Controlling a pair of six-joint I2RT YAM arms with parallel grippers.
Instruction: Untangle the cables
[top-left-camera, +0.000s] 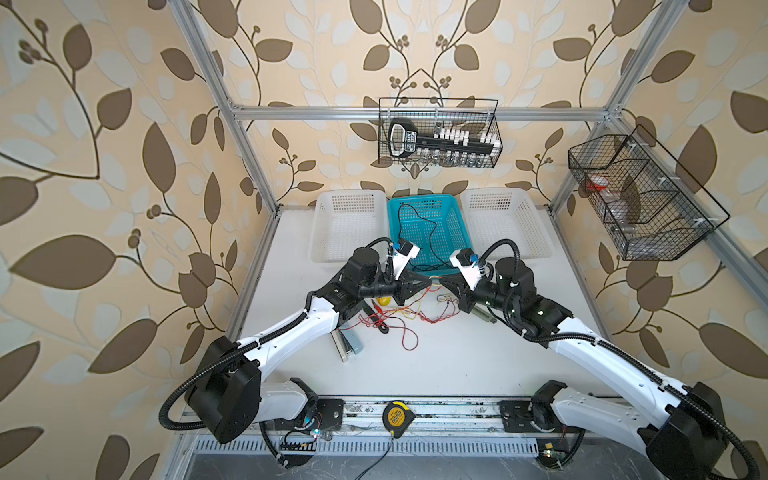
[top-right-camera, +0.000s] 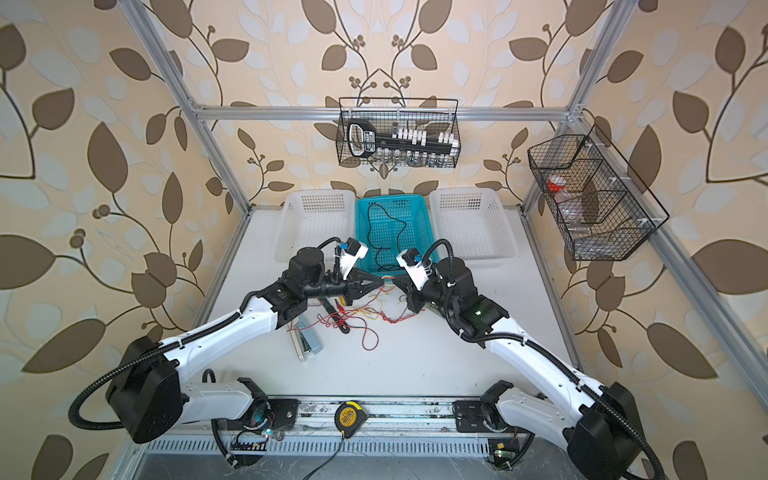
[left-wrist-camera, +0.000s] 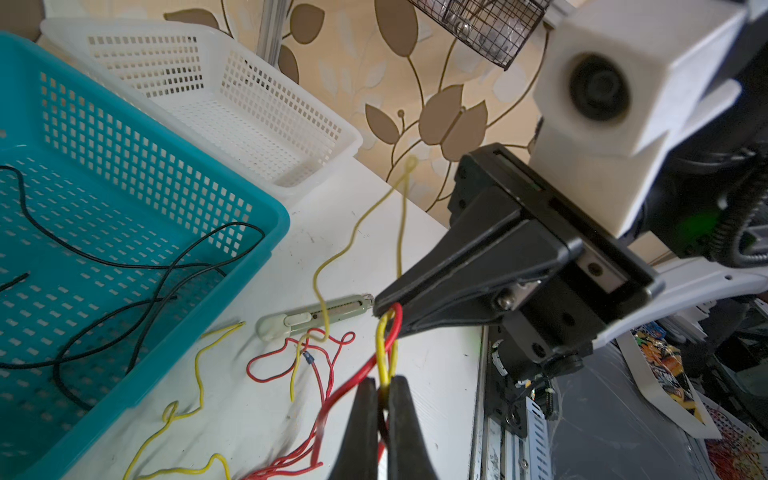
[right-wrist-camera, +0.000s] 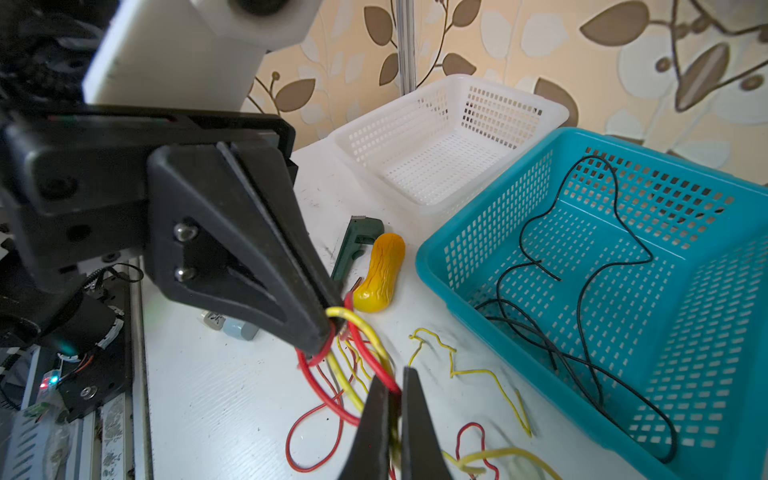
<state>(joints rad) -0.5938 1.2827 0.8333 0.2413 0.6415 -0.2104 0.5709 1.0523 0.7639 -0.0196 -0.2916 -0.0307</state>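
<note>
The left jaws and the right jaws are both clamped on the tangled red and yellow cables (left-wrist-camera: 379, 349). Their tips nearly meet above the counter (top-left-camera: 457, 357), just before the blue basket (right-wrist-camera: 498, 185). A black cable (right-wrist-camera: 582, 316) lies loose inside the basket.

Bright, even light, soft shadows; fisheye-bent edges, blurry wrist-view foregrounds.

Top pair overhead; wrist views close, sharing cables (left-wrist-camera: 379, 353).
</note>
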